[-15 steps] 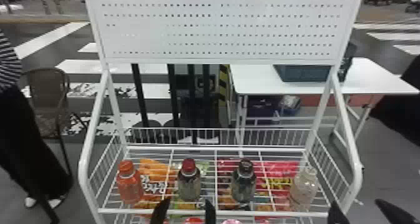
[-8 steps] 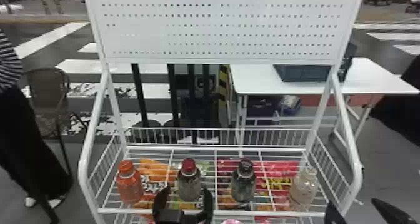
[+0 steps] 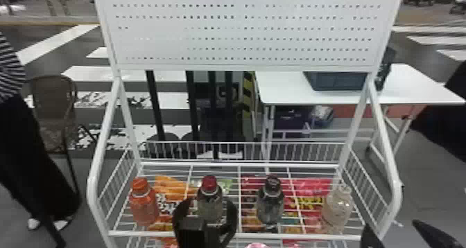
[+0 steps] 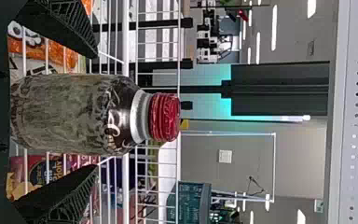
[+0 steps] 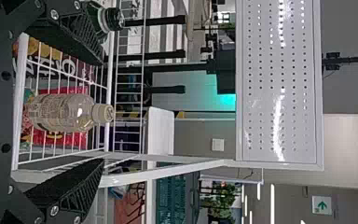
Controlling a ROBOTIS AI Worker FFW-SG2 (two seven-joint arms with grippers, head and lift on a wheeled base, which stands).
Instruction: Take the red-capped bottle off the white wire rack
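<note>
In the head view my left gripper stands open at the front of the white wire rack, its fingers on either side of the red-capped bottle, which is upright on the shelf. The left wrist view has the red-capped bottle between the spread fingers of my left gripper, with gaps on both sides. My right gripper is at the lower right of the head view, by the rack's right front corner. Open and holding nothing, the right gripper faces a clear bottle in the right wrist view.
An orange bottle stands left of the red-capped one; a dark-capped bottle and the clear bottle stand to its right. Snack bags show beneath the wires. A perforated panel rises above the shelf.
My left gripper has moved forward from the rack's front edge until its fingers flank the red-capped bottle. My right gripper has stayed in the same place in the head view.
</note>
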